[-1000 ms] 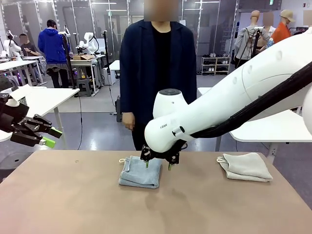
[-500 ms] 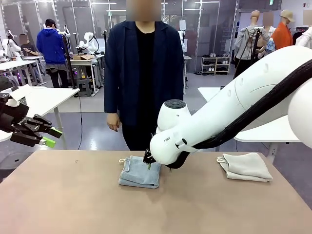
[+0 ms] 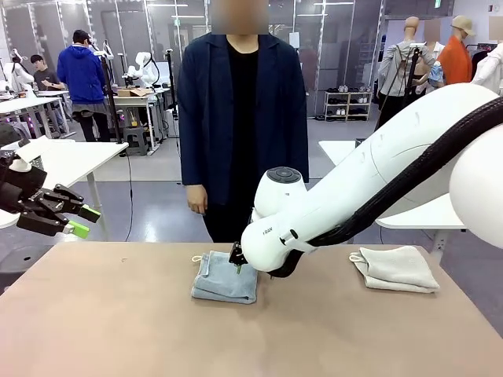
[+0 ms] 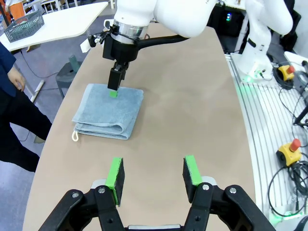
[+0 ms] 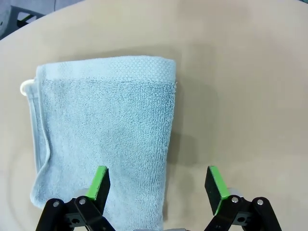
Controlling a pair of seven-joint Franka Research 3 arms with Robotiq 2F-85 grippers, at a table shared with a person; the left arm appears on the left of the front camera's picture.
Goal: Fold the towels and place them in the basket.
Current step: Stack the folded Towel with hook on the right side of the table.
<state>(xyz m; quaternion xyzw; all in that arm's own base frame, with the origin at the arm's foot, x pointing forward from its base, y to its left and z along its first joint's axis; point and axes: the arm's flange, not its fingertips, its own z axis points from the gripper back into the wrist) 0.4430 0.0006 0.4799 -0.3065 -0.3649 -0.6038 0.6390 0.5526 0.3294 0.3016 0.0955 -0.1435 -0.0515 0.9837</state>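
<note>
We see the right gripper (image 5: 157, 186) spread wide over the folded pale blue towel (image 3: 225, 276) mid-table; the left gripper (image 4: 153, 177), part open, hangs well apart; cream towel (image 3: 395, 269) lies right

A person (image 3: 242, 118) in a dark jacket stood behind the tan table (image 3: 118, 330); white tables (image 3: 63, 157) lay beyond.

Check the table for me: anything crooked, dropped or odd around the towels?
Nothing stands out. The pale blue towel lies folded flat mid-table, the cream towel folded to the right, and the right gripper hovers open over the blue one.
</note>
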